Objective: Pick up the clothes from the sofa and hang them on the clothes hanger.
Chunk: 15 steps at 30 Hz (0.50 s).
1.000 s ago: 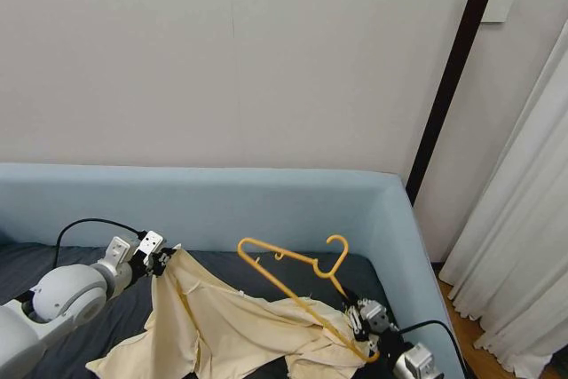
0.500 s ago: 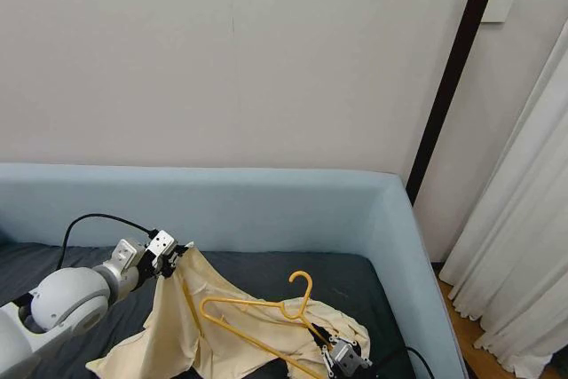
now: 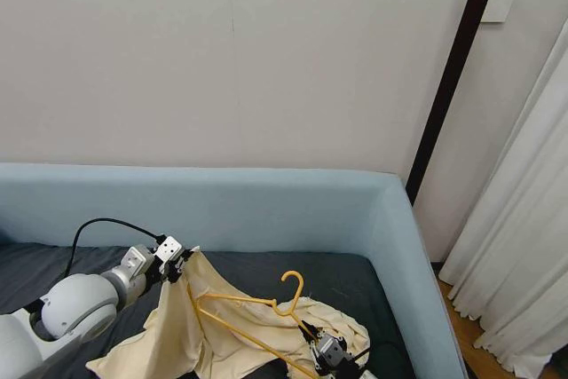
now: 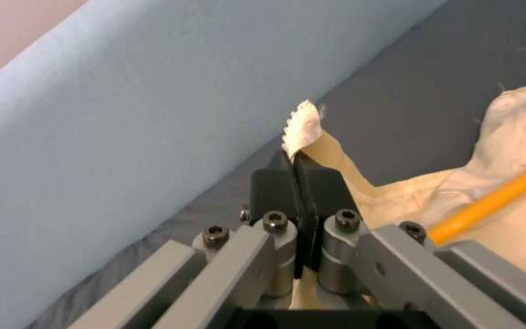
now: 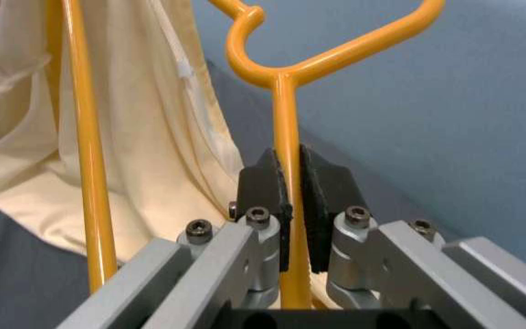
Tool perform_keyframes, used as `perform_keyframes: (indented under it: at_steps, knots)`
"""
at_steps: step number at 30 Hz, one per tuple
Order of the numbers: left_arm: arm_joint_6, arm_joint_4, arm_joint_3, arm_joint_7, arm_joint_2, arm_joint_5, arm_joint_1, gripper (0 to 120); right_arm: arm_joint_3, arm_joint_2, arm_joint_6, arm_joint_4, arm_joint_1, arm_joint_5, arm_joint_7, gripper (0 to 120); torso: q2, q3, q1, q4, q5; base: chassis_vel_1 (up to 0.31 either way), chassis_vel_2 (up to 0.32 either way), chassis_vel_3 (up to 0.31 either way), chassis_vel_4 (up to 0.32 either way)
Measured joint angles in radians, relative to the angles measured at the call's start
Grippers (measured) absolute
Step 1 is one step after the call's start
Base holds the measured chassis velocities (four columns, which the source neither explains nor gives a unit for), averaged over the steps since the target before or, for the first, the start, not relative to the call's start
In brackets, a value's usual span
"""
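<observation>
A cream garment (image 3: pixel 222 330) lies on the dark sofa seat (image 3: pixel 53 259), one corner lifted. My left gripper (image 3: pixel 181 264) is shut on that raised corner; in the left wrist view the pinched cloth (image 4: pixel 304 127) sticks out past the closed fingers (image 4: pixel 277 185). My right gripper (image 3: pixel 318 339), low in the head view, is shut on the yellow hanger (image 3: pixel 244 312). In the right wrist view its fingers (image 5: pixel 268 185) clamp one arm of the hanger beside the hook, and the other arm (image 5: pixel 85 137) reaches into the garment (image 5: pixel 162 96).
The sofa has a light blue backrest (image 3: pixel 266 206) and a right armrest (image 3: pixel 408 272). A dark upright pole (image 3: pixel 448 77) stands by the wall at the right, with white curtains (image 3: pixel 524 246) beyond it.
The right gripper has carried the hanger left and down, so its arm now lies against the lifted garment. The left gripper has shifted slightly right with the cloth corner.
</observation>
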Motion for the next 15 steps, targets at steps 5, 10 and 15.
perform_keyframes:
  at_steps: [5, 10, 15]
  knots:
    - [0.015, -0.020, 0.002, -0.012, -0.012, -0.003, -0.002, 0, -0.023, 0.012, -0.016, 0.013, 0.026, 0.017, 0.005, 4, 0.000, 0.000, 0.000, 0.0001, 0.0002, 0.000, 0.000, 0.000, 0.000]
    - [0.019, -0.007, 0.005, -0.022, -0.021, -0.003, -0.009, 0, -0.022, -0.002, -0.010, 0.020, 0.010, -0.002, 0.003, 4, 0.000, 0.000, 0.000, 0.0001, 0.0002, 0.000, 0.000, 0.000, 0.000]
    - [0.023, 0.016, 0.001, -0.034, -0.029, 0.004, -0.011, 0, 0.007, -0.031, -0.003, 0.054, -0.019, -0.008, 0.004, 4, 0.000, 0.000, 0.000, -0.0001, 0.0002, 0.000, 0.000, 0.000, 0.000]
